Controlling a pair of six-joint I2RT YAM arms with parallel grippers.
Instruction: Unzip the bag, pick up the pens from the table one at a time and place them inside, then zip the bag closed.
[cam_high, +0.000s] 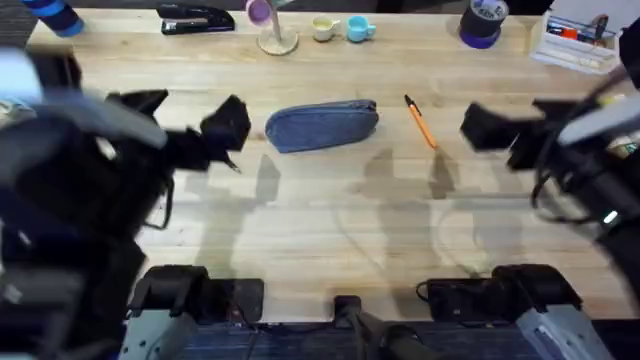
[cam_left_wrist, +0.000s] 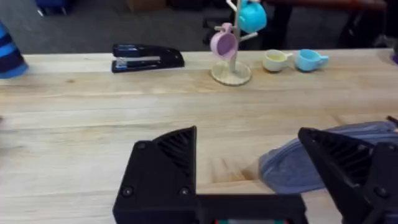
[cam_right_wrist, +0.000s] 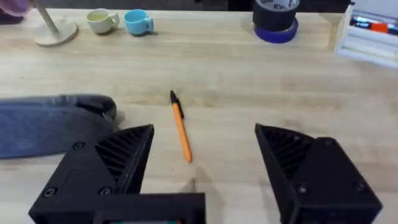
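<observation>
**Q:** Where do you stand, and what worries you?

**A:** My left gripper (cam_left_wrist: 249, 171) hangs with its jaws wide and empty just beside the bag (cam_high: 322, 125); my right gripper (cam_right_wrist: 205, 168) is also spread wide and empty, near the orange pen (cam_high: 421, 123). The bag lies in the middle of the table (cam_high: 330, 230), the pen just off its right end, apart from it. I see no opening along the bag, so I judge the unzipping not yet done. The risk is the zip pull: I cannot make it out, and if I pinch fabric instead, the whole pouch will likely drag across the wood rather than open. I expect one gripper must pin it while the other pulls.

**Q:** And the pen?

**A:** It is slim, smooth and lies flat on the planks. If I close off-centre it may roll or skid away. A second, dark pen lies near the bag's left end.

**Q:** How do the surfaces look?

**A:** The bag is soft blue-grey cloth, oblong with rounded ends, slightly puffed. The pen is a hard, glossy orange stick with a black tip. The tabletop is pale wood with clear grain.
</observation>
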